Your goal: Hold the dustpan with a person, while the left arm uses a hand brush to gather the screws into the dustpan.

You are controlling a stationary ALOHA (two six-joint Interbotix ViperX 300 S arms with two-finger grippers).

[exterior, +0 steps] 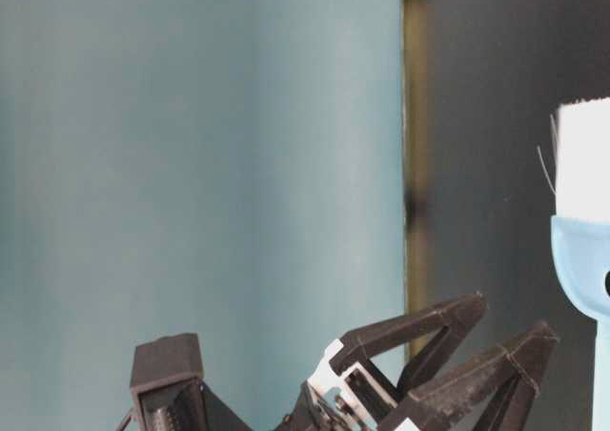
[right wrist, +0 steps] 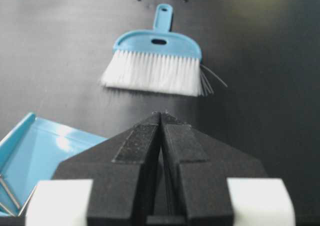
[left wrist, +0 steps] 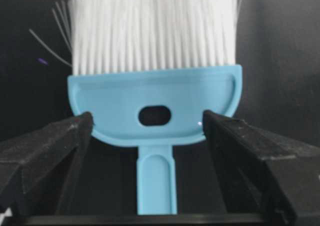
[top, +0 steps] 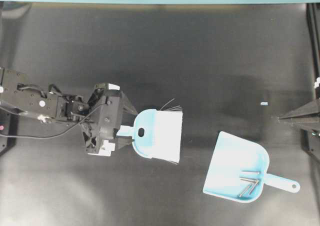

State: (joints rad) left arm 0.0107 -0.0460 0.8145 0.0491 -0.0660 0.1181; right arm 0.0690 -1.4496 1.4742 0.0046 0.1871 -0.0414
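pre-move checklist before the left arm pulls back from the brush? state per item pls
1. Left gripper open, jaws wide of the hand brush: ok.
2. Brush lying flat on the table, free of the fingers: ok.
3. Screws inside the dustpan: ok.
4. Stray screws on the table: cannot tell; one small light speck near the right edge.
5. Right gripper shut, parked clear of the dustpan: ok.
6. Person's hand on the dustpan: not ok, none in view.
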